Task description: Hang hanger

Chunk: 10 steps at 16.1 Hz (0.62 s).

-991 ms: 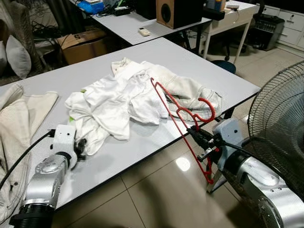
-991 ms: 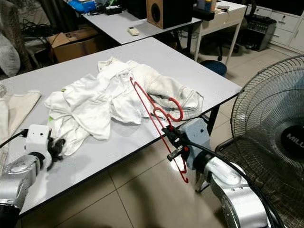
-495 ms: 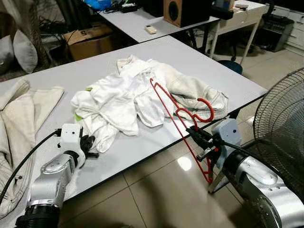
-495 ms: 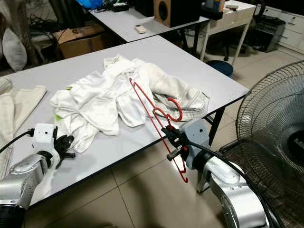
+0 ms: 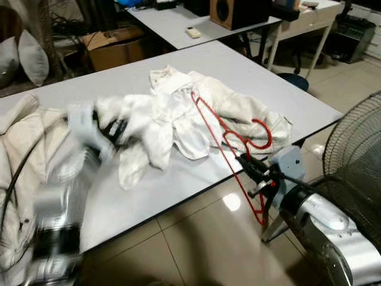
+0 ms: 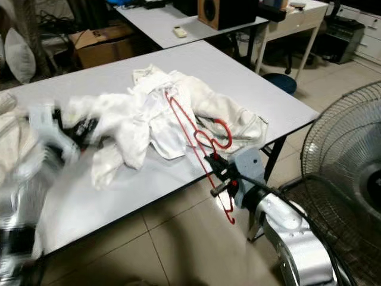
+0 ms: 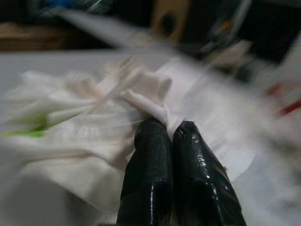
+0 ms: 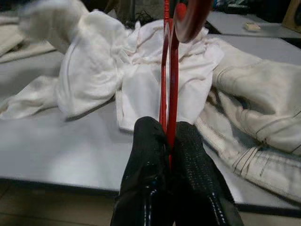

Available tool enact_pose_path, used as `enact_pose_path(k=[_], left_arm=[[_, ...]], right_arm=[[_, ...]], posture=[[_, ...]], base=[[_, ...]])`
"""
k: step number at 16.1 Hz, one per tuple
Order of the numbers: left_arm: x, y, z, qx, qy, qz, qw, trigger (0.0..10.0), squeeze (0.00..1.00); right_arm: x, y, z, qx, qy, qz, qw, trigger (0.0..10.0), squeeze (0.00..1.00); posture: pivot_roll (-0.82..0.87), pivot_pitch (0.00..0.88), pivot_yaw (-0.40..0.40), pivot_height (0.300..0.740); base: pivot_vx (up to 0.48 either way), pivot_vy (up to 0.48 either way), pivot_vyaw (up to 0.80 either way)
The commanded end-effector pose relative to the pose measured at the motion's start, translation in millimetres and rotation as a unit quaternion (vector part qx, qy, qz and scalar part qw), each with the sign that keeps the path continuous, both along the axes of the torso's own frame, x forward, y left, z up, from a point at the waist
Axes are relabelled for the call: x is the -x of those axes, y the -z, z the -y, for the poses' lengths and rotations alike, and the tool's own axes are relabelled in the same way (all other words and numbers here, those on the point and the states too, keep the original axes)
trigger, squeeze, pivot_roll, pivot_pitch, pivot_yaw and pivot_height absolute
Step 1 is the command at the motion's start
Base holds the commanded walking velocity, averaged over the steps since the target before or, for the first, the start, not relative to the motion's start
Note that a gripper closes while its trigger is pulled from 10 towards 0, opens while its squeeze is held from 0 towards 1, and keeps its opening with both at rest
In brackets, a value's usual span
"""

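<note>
Presumably for threading, the right gripper (image 5: 250,167) clenches the red wire hanger (image 5: 229,142) beside the crumpled white garment (image 5: 172,113), which the left gripper (image 7: 164,134) pinches.

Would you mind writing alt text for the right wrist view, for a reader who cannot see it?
The right gripper is shut on a red hanger, which runs up and away from the two black fingers. Behind it, white clothes lie heaped on a grey table.
</note>
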<state>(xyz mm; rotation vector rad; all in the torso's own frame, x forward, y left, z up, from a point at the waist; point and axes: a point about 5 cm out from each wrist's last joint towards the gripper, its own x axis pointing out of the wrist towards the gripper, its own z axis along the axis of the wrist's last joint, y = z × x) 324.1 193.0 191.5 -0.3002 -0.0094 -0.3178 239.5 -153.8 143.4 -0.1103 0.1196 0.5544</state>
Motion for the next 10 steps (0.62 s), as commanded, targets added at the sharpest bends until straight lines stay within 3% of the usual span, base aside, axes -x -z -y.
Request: enact_pose_path(k=[1,2,3,4,5,6,7,8,10], left_arm=[[-1.4,-38.0,11.0,0.039,0.040,0.068,0.996,0.0,0.00],[-2.1,-69.0,18.0,0.088,0.072,0.127,0.985,0.0,0.00],[-1.4,-103.1,15.2,0.158,0.083,0.197,0.964,0.0,0.00],[-1.5,-122.8,6.1,0.220,0.071,0.238,0.943,0.0,0.00],[-8.0,-109.5,7.0,0.155,0.055,0.196,0.967,0.0,0.00],[-15.2,-68.0,11.1,0.022,0.037,0.091,0.995,0.0,0.00],[-15.5,-62.9,11.0,0.013,0.034,0.077,0.996,0.0,0.00],[-15.6,-30.5,8.4,-0.041,0.006,0.003,0.999,0.0,0.00],[-13.3,-13.1,9.7,-0.039,-0.004,-0.034,0.999,0.0,0.00]], right_arm=[[-4.1,-8.1,4.9,-0.008,0.013,0.022,1.000,10.0,0.00],[-5.3,-12.1,6.6,-0.018,0.019,0.030,0.999,10.0,0.00],[-6.9,-17.2,9.9,-0.030,0.031,0.044,0.998,10.0,0.00],[-7.9,-20.5,12.6,-0.046,0.044,0.050,0.997,10.0,0.00],[-7.3,-19.5,13.6,-0.044,0.047,0.050,0.997,10.0,0.00],[-5.4,-16.0,13.0,-0.039,0.046,0.046,0.997,10.0,0.00],[-5.2,-15.7,12.8,-0.039,0.046,0.046,0.997,10.0,0.00],[-4.3,-15.5,11.3,-0.040,0.045,0.046,0.997,10.0,0.00],[-3.1,-16.9,10.0,-0.046,0.041,0.046,0.997,10.0,0.00]], posture=[[-0.15,0.000,0.088,0.740],[-0.15,0.000,0.090,0.740],[-0.15,0.000,0.095,0.740],[-0.15,0.000,0.098,0.740],[-0.15,0.000,0.103,0.740],[-0.15,0.000,0.105,0.740],[-0.15,0.000,0.105,0.740],[-0.16,0.000,0.106,0.740],[-0.16,0.000,0.103,0.740]], base=[[0.000,0.000,0.00],[0.000,0.000,0.00],[0.000,0.000,0.00],[0.000,0.000,0.00],[0.000,0.000,0.00],[0.000,0.000,0.00],[0.000,0.000,0.00],[0.000,0.000,0.00],[0.000,0.000,0.00]])
